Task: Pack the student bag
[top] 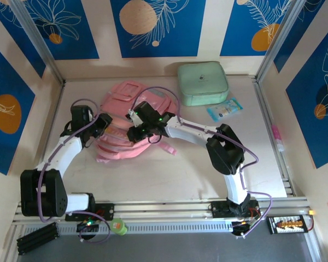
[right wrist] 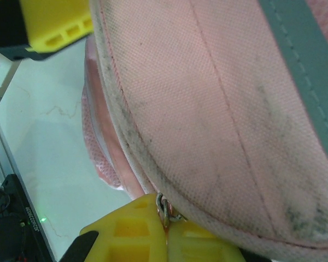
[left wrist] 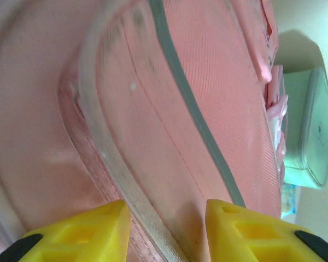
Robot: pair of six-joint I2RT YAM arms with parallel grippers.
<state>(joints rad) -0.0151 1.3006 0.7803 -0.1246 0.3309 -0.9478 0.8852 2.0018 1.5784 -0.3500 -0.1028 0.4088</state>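
- While the big soft pink fabric student bag (top: 123, 95) lies on the white table (top: 169, 174), near the middle and a bit to the left, both arms reach over it.
- The right end effector (right wrist: 165, 214) is clenched on a little metal zip ring (right wrist: 163, 206) at the edge of the bag.
- The left end effector (left wrist: 167, 218) is released. Its yellow fingers (left wrist: 93, 229) stand apart with a pale seam of the bag between them, and as far as I can see they do not pinch it.
- I think the step in hand is opening the bag so that things can go in.
- A mint-green zip case (top: 202, 83) and a small blue packet (top: 225, 108) lie behind the bag, to its right. They are not in the bag.
- Next, I think the left end effector needs to grab the bag's cloth and hold it down while the right one pulls the zip ring along.
- The pull should be gentle, because soft cloth can bunch up and jam the zip.
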